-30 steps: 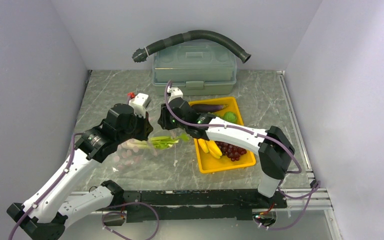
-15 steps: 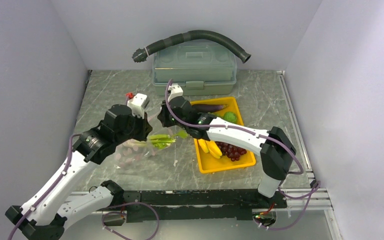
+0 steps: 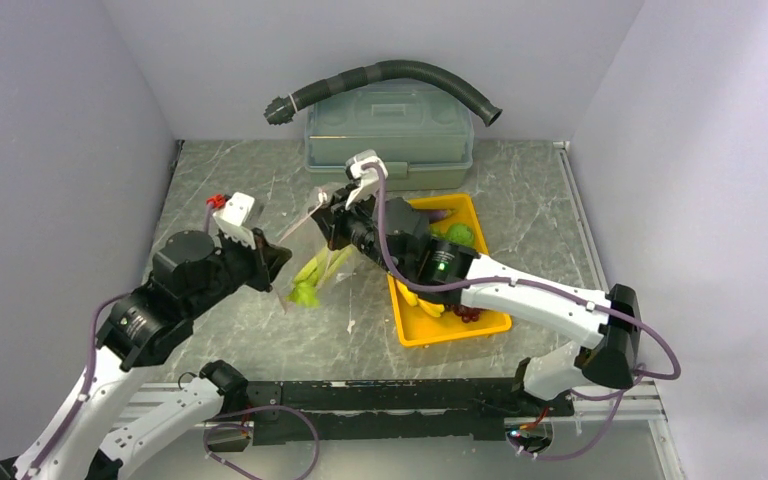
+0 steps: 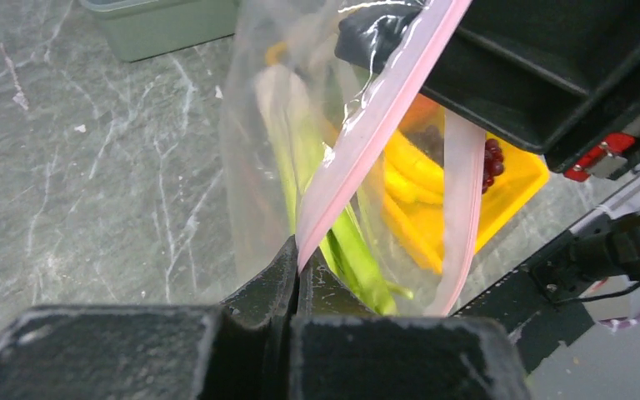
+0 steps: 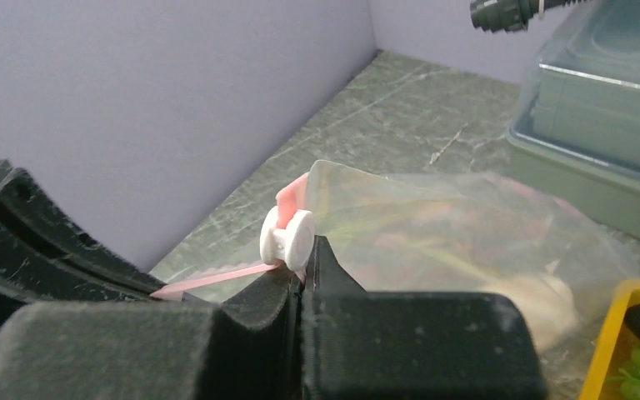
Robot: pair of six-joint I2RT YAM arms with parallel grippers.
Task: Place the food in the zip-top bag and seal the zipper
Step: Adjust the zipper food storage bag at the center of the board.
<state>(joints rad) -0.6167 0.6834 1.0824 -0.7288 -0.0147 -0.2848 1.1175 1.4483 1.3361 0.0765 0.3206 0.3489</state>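
Observation:
The zip-top bag (image 3: 312,262) hangs off the table between my two grippers, with the white-green leek (image 3: 311,281) standing steeply inside it. My left gripper (image 3: 281,256) is shut on one end of the pink zipper (image 3: 300,224); the left wrist view shows its jaws (image 4: 298,260) closed on the strip (image 4: 358,133), with the leek (image 4: 346,242) behind. My right gripper (image 3: 329,207) is shut on the other end, its jaws (image 5: 303,260) beside a white slider (image 5: 287,237). Bananas (image 3: 419,300), dark grapes (image 3: 469,314), green grapes (image 3: 460,235) and eggplant (image 3: 440,213) lie in the tray.
The yellow tray (image 3: 455,330) sits under my right arm, right of the bag. The grey-green lidded box (image 3: 390,135) stands at the back with a black hose (image 3: 390,75) above it. Walls close in left, right and behind.
Both grippers have lifted the bag from lying flat to hanging. The leek has swung from horizontal to steeply tilted. The right gripper rose toward the back; the left arm pulled back left.

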